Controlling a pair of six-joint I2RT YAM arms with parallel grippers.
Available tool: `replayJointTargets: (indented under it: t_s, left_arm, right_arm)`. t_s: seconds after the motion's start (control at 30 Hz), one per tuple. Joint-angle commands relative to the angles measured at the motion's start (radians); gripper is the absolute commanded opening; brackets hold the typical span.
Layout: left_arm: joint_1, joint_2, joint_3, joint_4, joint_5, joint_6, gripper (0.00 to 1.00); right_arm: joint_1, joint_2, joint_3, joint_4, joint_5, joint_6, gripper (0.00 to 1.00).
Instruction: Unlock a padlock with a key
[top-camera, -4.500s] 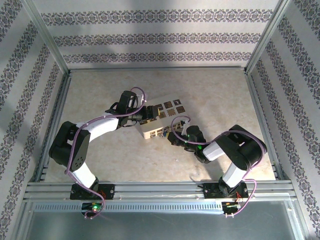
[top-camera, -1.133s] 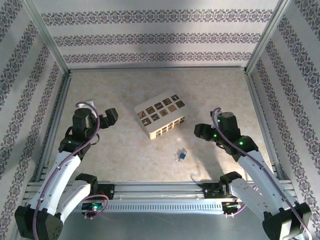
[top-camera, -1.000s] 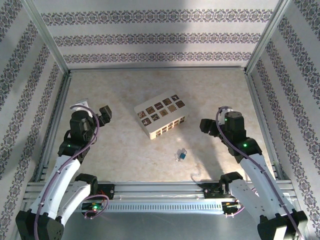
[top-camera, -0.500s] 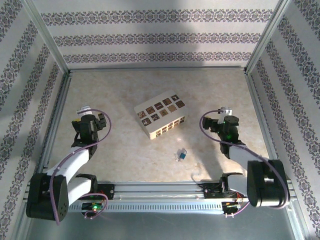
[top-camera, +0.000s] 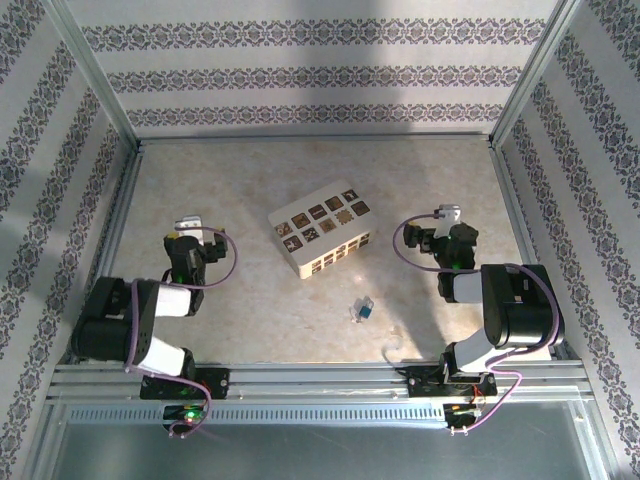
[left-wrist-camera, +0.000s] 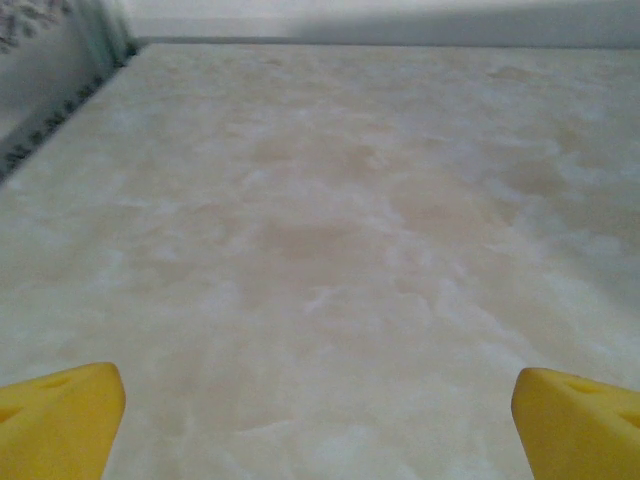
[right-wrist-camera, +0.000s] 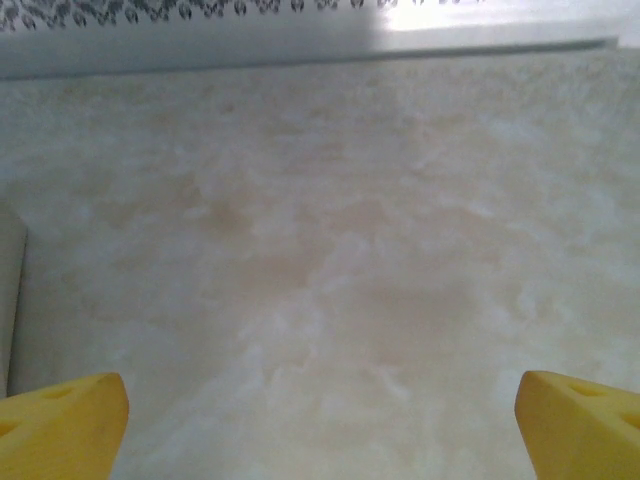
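While left gripper (left-wrist-camera: 320, 425) and right gripper (right-wrist-camera: 320, 425) gape empty, padlock (top-camera: 364, 310) lies between them, nearer right, well apart.

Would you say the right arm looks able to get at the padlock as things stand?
Probably yes: the padlock lies on bare table, and nothing stands between it and the open right gripper.
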Motion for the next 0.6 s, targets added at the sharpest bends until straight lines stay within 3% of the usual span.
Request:
replayJointTargets:
  t_s: [0.0,0.07,0.13,0.2,0.27,0.57]
  left_arm:
    - [0.014,0.107,0.006,0.243,0.090,0.055,0.99]
    - [0.021,0.048,0.039,0.079,0.091,0.040,0.99]
    - [0.023,0.091,0.070,0.107,0.094,0.050,0.99]
    - [0.026,0.060,0.113,-0.051,0.092,0.031,0.99]
    - [0.029,0.085,0.094,0.039,0.091,0.040,0.99]
    - [0.028,0.078,0.097,0.020,0.080,0.036,0.99]
  right_arm:
    - [0.015,-0.009,0.017,0.037,0.033,-0.007,0.98]
    - [0.023,-0.008,0.022,0.027,0.042,-0.013,0.98]
    - [0.026,-0.009,0.023,0.025,0.047,-0.017,0.98]
    - [0.029,-0.009,0.023,0.024,0.054,-0.018,0.98]
    - [0.029,-0.009,0.025,0.024,0.054,-0.017,0.98]
    - [0.039,-0.009,0.026,0.018,0.074,-0.022,0.98]
